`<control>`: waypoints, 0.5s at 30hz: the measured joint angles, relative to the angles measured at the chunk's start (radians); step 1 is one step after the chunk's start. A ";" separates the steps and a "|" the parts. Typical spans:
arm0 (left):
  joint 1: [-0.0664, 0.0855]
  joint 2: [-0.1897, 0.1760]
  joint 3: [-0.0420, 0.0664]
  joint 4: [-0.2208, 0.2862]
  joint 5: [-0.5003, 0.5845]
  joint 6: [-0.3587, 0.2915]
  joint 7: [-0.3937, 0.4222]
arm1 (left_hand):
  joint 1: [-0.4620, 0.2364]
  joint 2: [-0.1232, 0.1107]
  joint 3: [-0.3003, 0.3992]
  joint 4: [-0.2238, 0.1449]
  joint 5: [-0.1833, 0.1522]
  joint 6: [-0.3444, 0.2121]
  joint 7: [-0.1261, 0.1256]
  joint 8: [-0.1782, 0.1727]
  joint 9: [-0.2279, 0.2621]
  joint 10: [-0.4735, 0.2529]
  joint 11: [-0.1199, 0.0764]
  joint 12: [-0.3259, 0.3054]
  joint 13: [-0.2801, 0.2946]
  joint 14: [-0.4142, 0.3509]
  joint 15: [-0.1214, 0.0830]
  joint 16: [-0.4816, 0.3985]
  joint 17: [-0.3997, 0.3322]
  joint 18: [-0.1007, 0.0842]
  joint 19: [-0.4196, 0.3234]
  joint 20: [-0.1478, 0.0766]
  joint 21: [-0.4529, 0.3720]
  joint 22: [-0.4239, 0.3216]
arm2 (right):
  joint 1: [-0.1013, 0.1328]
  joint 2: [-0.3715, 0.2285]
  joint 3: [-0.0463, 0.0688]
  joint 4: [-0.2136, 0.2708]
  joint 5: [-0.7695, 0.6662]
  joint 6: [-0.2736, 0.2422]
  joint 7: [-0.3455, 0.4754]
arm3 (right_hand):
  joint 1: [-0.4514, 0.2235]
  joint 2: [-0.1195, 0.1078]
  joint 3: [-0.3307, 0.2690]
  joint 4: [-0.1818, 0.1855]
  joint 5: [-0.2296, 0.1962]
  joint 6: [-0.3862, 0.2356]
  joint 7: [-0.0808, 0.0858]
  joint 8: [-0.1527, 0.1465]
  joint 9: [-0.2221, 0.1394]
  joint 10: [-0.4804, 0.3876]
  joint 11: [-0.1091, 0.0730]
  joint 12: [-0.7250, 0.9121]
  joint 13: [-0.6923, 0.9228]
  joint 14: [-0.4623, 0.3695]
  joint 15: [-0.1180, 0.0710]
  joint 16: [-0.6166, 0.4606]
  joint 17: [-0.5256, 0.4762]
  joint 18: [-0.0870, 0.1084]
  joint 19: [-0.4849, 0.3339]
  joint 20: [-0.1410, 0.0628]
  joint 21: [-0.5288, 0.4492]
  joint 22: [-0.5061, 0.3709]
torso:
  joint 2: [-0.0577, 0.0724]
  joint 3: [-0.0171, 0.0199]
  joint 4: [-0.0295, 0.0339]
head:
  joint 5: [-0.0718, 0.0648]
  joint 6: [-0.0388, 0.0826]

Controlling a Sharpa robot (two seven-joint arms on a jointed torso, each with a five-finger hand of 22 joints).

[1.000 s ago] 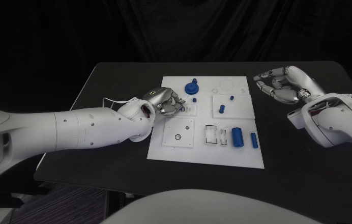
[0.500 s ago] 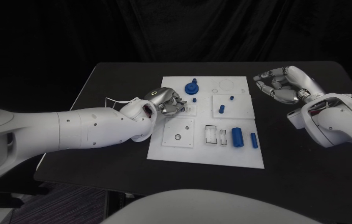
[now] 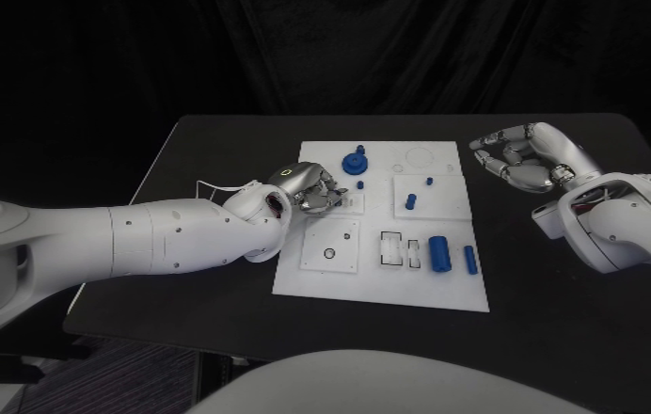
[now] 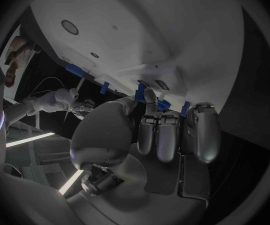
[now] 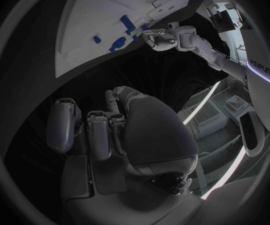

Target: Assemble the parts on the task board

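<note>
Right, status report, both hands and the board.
Left hand curled over task board, grasp unclear. Right hand curled, empty, off the board. Blue parts loose on board. Nothing in the way.

A white task board lies on the black table, carrying blue parts — a round knob at twelve o'clock, a cylinder at four — while silver hands, left and right, end white arms.
</note>
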 measured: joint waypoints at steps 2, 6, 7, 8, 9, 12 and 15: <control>0.000 0.000 0.000 -0.001 0.000 0.000 0.000 | -0.001 0.001 -0.005 0.001 -0.008 0.001 -0.001 0.000 0.000 0.000 0.000 0.000 0.000 0.000 0.000 0.000 0.000 0.000 0.000 0.000 0.000 0.000 | 0.000 0.000 0.000 0.000 0.000 0.000 0.000 | 0.000 0.000 0.000 0.000 0.000 0.000 0.000 0.000 0.000 0.000 0.000 0.000 0.000 0.000 0.000 0.000 0.000 0.000 0.000 0.000 0.000 0.000 | 0.000 0.0000 0.0002 | 0.000 0.000; 0.000 0.001 0.000 -0.002 0.000 0.000 0.000 | -0.024 0.003 -0.040 0.002 -0.026 0.005 0.002 -0.005 0.000 0.000 0.000 0.000 0.000 0.000 0.000 0.000 0.000 0.000 0.000 0.000 0.000 0.000 | 0.000 -0.001 0.000 0.000 0.000 0.000 0.000 | 0.000 0.000 0.000 0.000 0.000 0.000 0.000 0.000 0.000 0.000 0.000 0.000 0.000 0.000 0.000 0.000 0.000 0.000 0.000 0.000 0.000 0.000 | 0.000 -0.0001 0.0011 | 0.000 0.000; 0.000 0.001 0.000 -0.002 0.000 0.000 0.000 | -0.024 0.003 -0.046 0.003 -0.026 0.005 0.002 -0.005 0.000 0.000 0.000 0.000 0.000 0.000 0.000 0.000 0.000 0.000 0.000 0.000 0.000 0.000 | 0.000 -0.001 0.000 0.000 0.000 0.000 0.000 | 0.000 0.000 0.000 0.000 0.000 0.000 0.000 0.000 0.000 0.000 0.000 0.000 0.000 0.000 0.000 0.000 0.000 0.000 0.000 0.000 0.000 0.000 | 0.000 -0.0001 0.0012 | 0.000 0.000; 0.000 0.001 0.000 -0.003 0.000 0.000 0.000 | -0.028 0.007 -0.051 0.002 -0.030 0.005 0.002 -0.005 0.000 0.000 0.000 0.000 0.000 0.000 0.000 0.000 0.000 0.000 0.000 0.000 0.000 0.000 | 0.000 -0.001 0.000 0.000 0.000 0.000 0.000 | 0.000 0.000 0.000 0.000 0.000 0.000 0.000 0.000 0.000 0.000 0.000 0.000 0.000 0.000 0.000 0.000 0.000 0.000 0.000 0.000 0.000 0.000 | 0.000 -0.0001 0.0012 | 0.000 0.000; 0.000 0.001 0.000 -0.003 0.000 0.000 -0.001 | -0.028 0.007 -0.052 0.003 -0.030 0.005 0.002 -0.005 0.000 0.000 0.000 0.000 0.000 0.000 0.000 0.000 0.000 0.000 0.000 0.000 0.000 0.000 | 0.000 -0.001 0.000 0.000 0.000 0.000 0.000 | 0.000 0.000 0.000 0.000 0.000 0.000 0.000 0.000 0.000 0.000 0.000 0.000 0.000 0.000 0.000 0.000 0.000 0.000 0.000 0.000 0.000 0.000 | 0.000 -0.0002 0.0012 | 0.000 0.000; -0.001 0.001 0.000 -0.003 0.000 0.001 -0.001 | -0.028 0.007 -0.058 0.002 -0.030 0.005 0.002 -0.005 0.000 0.000 0.000 0.000 0.000 0.000 0.000 0.000 0.000 0.000 0.000 0.000 0.000 0.000 | 0.000 -0.001 0.000 0.000 0.000 0.000 0.000 | 0.000 0.000 0.000 0.000 0.000 0.000 0.000 0.000 0.000 0.000 0.000 0.000 0.000 0.000 0.000 0.000 0.000 0.000 0.000 0.000 0.000 0.000 | 0.000 -0.0005 0.0012 | 0.000 0.000; -0.001 0.001 0.000 -0.004 0.000 0.001 -0.001 | -0.029 0.005 -0.062 0.002 -0.038 0.005 0.002 -0.005 0.000 0.000 0.000 0.000 0.000 0.000 0.000 0.000 0.000 0.000 0.004 0.004 0.000 0.000 | 0.000 -0.001 0.000 0.000 0.000 0.000 0.000 | 0.000 0.000 0.003 -0.003 0.000 0.000 0.000 0.000 0.000 0.000 0.000 0.000 0.000 0.000 0.000 0.000 0.000 0.000 0.000 0.000 0.000 0.000 | 0.000 -0.0006 0.0012 | 0.001 0.000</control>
